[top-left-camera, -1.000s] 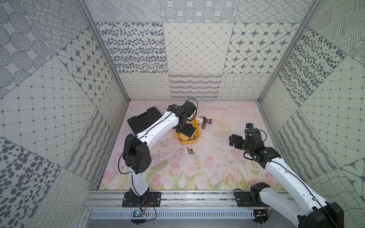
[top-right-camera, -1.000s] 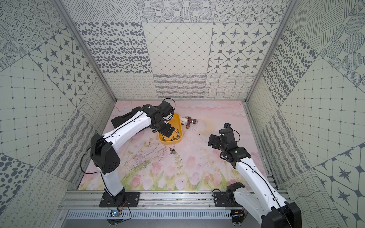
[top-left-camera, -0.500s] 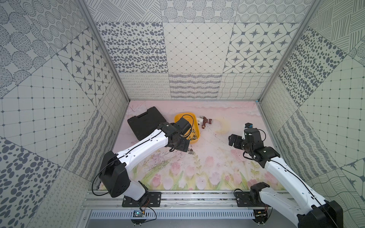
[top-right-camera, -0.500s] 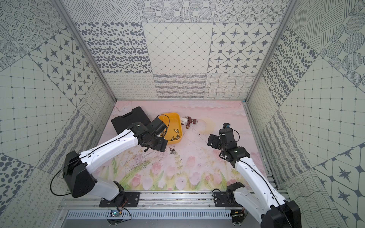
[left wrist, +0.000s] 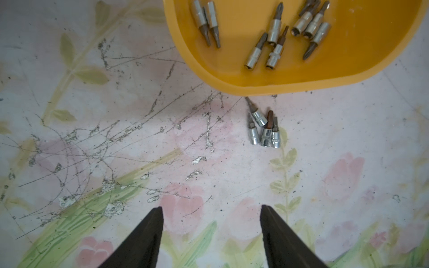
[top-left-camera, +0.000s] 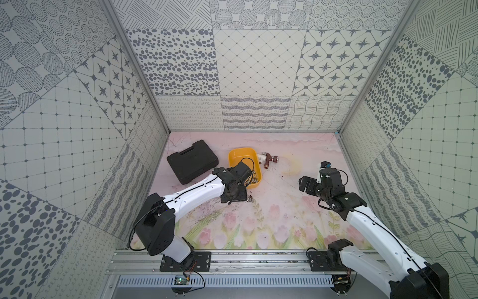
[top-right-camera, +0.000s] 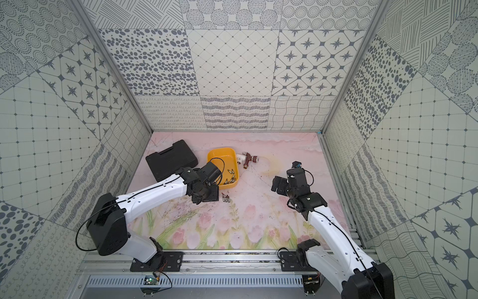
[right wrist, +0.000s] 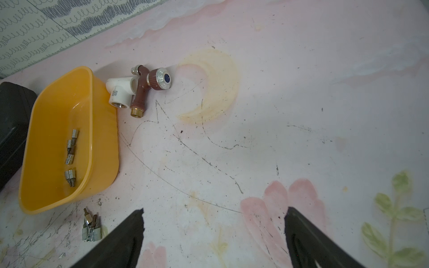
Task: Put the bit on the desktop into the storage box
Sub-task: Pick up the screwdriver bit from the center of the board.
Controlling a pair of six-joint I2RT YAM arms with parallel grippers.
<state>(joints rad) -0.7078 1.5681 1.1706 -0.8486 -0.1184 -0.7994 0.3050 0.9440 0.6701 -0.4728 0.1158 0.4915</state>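
Several small silver bits point(left wrist: 263, 130) lie in a tight cluster on the desktop point(top-left-camera: 271, 220), just outside the near corner of the yellow storage box point(left wrist: 209, 76). Both top views show the cluster point(top-left-camera: 250, 198) point(top-right-camera: 225, 198); the right wrist view shows it too point(right wrist: 91, 228). Several more bits point(left wrist: 276, 34) lie inside the box point(top-left-camera: 241, 150) point(top-right-camera: 221, 151) point(right wrist: 104, 130). My left gripper point(left wrist: 211, 208) point(top-left-camera: 232, 198) hangs low over the desktop, left of the cluster, open, with nothing between its fingers. My right gripper point(right wrist: 214, 210) point(top-left-camera: 306, 183) is open and empty, far to the right.
A closed black tool case point(top-left-camera: 192, 161) point(top-right-camera: 172, 159) lies left of the box. A brown and white tap fitting point(top-left-camera: 267, 160) point(right wrist: 141, 88) lies against the box's right side. Patterned walls close in the desktop on three sides.
My left arm has swung from over the storage box down towards the front, beside the loose bits, and its jaws have narrowed somewhat. The right arm has stayed still.
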